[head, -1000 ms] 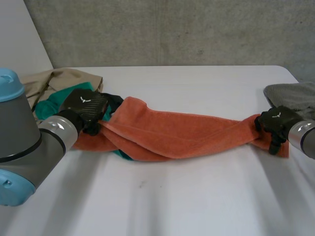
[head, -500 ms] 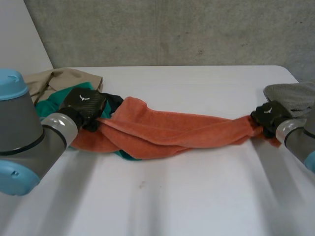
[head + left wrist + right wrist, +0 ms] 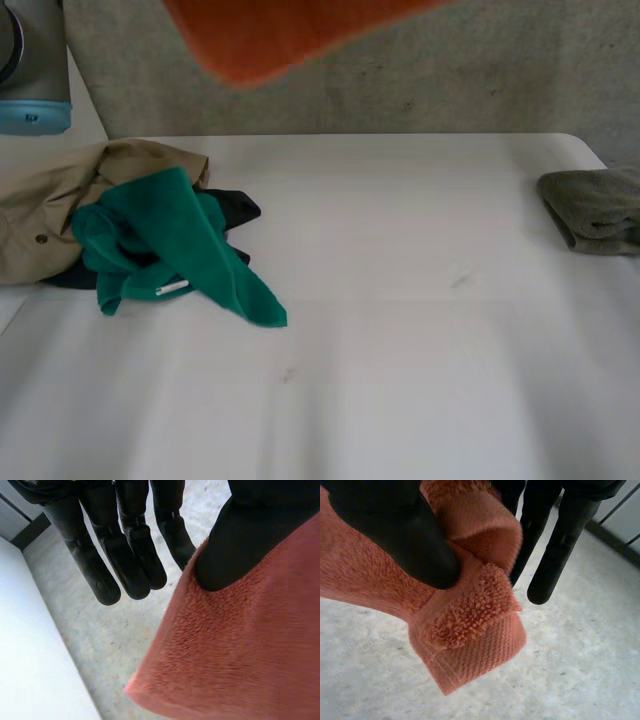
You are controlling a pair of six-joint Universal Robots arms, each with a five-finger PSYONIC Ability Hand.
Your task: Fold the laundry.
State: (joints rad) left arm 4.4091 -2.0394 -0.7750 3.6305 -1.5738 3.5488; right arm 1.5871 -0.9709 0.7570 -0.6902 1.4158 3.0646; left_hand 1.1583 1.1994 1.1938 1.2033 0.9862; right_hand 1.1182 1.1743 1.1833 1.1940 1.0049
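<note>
Orange towel (image 3: 270,35) raised off table (image 3: 400,300); left hand (image 3: 250,530), right hand (image 3: 395,535) pinch terry ends.

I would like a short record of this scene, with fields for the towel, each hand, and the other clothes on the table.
Towel: orange towel held up above the white table
Left hand: thumb pinches the towel near an edge
Right hand: thumb pinches a bunched hemmed corner
Left pile: green cloth over beige garment and dark garment
Right side: folded grey cloth
</note>
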